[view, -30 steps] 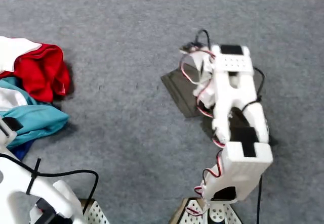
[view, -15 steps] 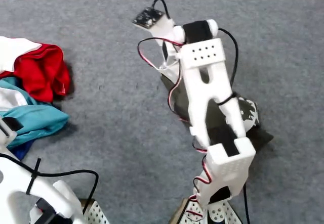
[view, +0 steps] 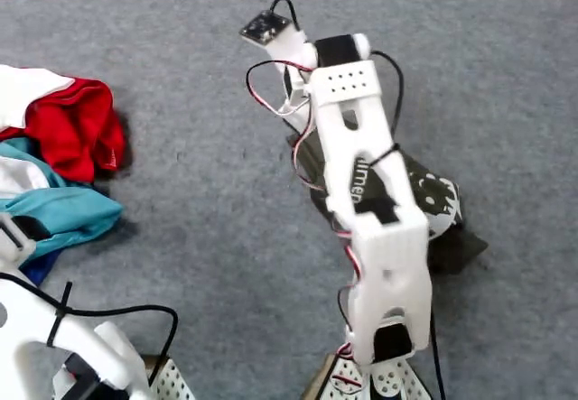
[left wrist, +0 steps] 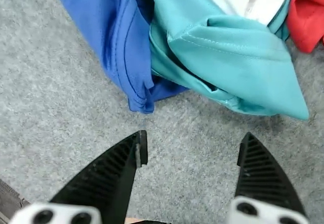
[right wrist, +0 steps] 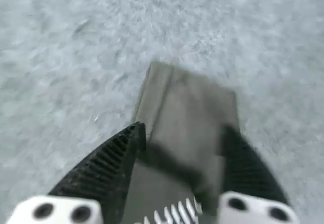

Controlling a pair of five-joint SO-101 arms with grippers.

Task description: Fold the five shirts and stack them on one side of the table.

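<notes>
A dark shirt [view: 449,242] with a white print lies right of centre, partly under my right arm. My right gripper [right wrist: 185,133] stands open over a flat dark sleeve [right wrist: 190,107] of it, one finger on each side. In the high view this gripper [view: 293,102] is near the shirt's far corner. At the left edge lies a pile: a white shirt [view: 23,88], a red shirt [view: 77,129], a teal shirt [view: 63,210] and a blue shirt [left wrist: 116,42]. My left gripper [left wrist: 191,143] is open above bare table, just short of the blue and teal [left wrist: 228,57] cloth.
Grey felt covers the table [view: 208,192], with free room between the pile and the dark shirt. The left arm's body [view: 36,337] and a black cable [view: 117,310] occupy the near left corner. The right arm's base [view: 379,377] stands at the near edge.
My right arm has stretched from a folded pose over the dark shirt toward the far side, uncovering the printed part. The pile and the left arm have not moved.
</notes>
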